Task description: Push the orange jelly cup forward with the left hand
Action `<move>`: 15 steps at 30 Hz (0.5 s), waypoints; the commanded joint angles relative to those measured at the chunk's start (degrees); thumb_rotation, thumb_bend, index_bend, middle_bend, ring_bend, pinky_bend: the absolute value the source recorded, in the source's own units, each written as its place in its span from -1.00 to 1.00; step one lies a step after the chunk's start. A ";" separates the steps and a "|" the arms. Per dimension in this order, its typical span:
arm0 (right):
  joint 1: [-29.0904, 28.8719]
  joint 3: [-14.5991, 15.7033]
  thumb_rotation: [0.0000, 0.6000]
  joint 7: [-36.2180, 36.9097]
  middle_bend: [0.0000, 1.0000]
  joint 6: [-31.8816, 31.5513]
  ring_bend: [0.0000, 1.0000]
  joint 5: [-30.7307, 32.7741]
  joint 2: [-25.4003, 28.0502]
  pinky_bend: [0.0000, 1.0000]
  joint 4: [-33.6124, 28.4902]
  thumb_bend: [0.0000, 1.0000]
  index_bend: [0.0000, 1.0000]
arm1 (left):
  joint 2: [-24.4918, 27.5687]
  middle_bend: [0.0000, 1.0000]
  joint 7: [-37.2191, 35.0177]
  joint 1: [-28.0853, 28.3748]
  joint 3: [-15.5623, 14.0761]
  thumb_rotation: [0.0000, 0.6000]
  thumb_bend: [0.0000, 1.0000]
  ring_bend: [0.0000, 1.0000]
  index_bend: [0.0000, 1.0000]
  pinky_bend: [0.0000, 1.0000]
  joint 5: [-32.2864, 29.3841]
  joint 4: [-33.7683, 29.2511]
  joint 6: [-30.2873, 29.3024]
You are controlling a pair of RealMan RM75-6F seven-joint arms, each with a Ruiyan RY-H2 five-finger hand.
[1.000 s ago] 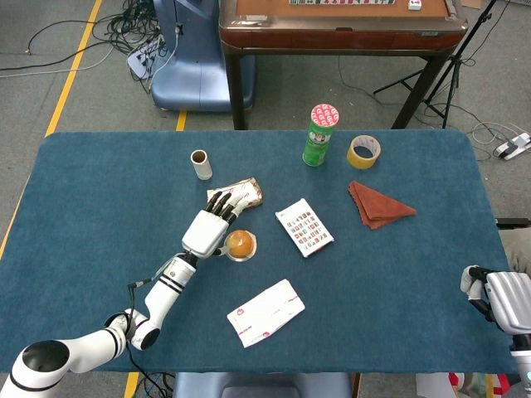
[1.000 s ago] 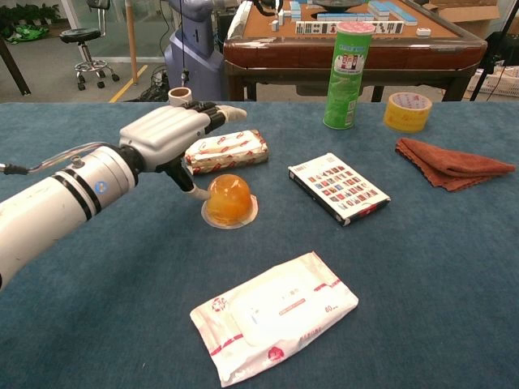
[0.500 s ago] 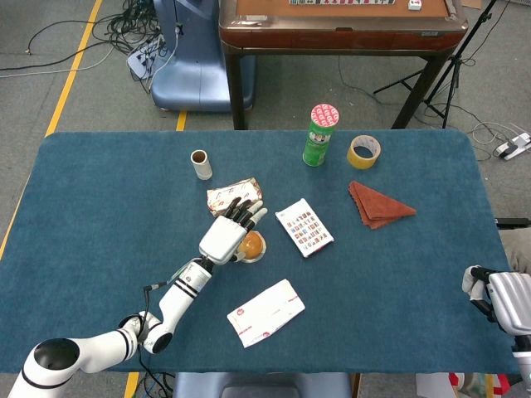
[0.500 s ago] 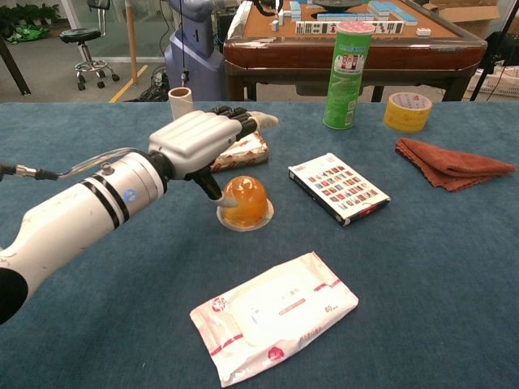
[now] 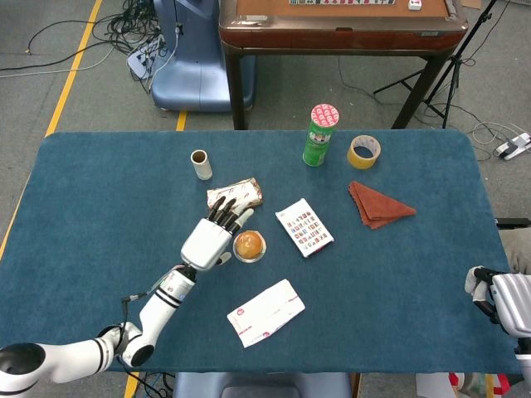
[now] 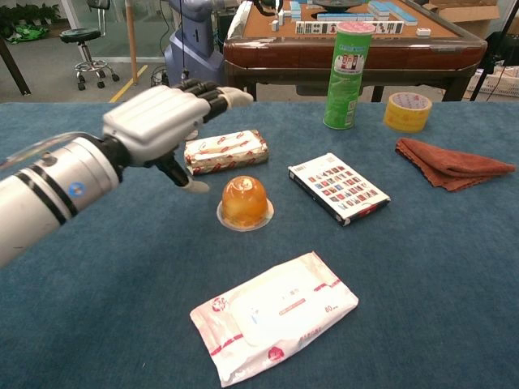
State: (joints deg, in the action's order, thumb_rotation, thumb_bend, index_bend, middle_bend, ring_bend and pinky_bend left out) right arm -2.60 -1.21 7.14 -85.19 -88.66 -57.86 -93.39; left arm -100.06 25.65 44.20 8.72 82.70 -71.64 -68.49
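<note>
The orange jelly cup (image 5: 248, 245) (image 6: 244, 202) stands upright on the blue table, near the middle. My left hand (image 5: 211, 234) (image 6: 158, 121) hovers just to its left, raised off the cloth, fingers stretched out and apart, holding nothing. A small gap shows between the thumb and the cup. My right hand (image 5: 499, 298) sits at the table's right front corner, partly cut off by the frame edge; its fingers cannot be made out.
A wrapped snack bar (image 6: 225, 151) lies just beyond the cup. A card box (image 6: 338, 188), a wet-wipes pack (image 6: 274, 314), a green can (image 6: 346, 75), a tape roll (image 6: 406, 112), a red cloth (image 6: 450, 163) and a paper tube (image 5: 200, 163) stand around.
My left hand pushed the cup a little to the right, then drew back to the left and lifted off. The cup now stands free of the hand.
</note>
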 commanded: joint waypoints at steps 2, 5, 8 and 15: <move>0.00 -0.23 1.00 -0.59 0.59 0.02 0.49 0.38 -0.29 0.86 -0.16 1.00 0.85 | 7.83 -1.00 7.80 -5.35 -1.56 1.00 -1.00 -1.00 -1.00 -0.89 -0.87 -9.65 -5.12; -0.08 -0.38 1.00 -1.13 0.59 0.26 0.49 0.77 -0.48 0.86 -0.28 1.00 0.85 | 11.70 -1.00 10.61 -7.87 -1.93 1.00 -1.00 -1.00 -1.00 -0.82 -2.17 -14.63 -7.07; -0.31 -0.63 1.00 -1.79 0.59 0.80 0.49 1.43 -0.68 0.86 -0.43 1.00 0.85 | 16.47 -1.00 11.98 -11.21 -3.68 1.00 -1.00 -1.00 -1.00 -0.71 -2.47 -18.48 -9.34; -0.24 -1.25 1.00 -3.71 0.59 0.48 0.49 2.46 -1.44 0.86 -0.63 1.00 0.85 | 22.62 -0.88 7.40 -17.05 -7.30 1.00 -1.00 -0.92 -0.92 -0.39 -0.43 -20.17 -13.38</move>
State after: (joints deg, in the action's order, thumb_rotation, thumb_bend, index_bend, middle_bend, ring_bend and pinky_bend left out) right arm -2.89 -2.36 3.58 -84.60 -86.33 -59.18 -93.99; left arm -79.16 35.59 29.39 3.03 81.09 -92.02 -80.05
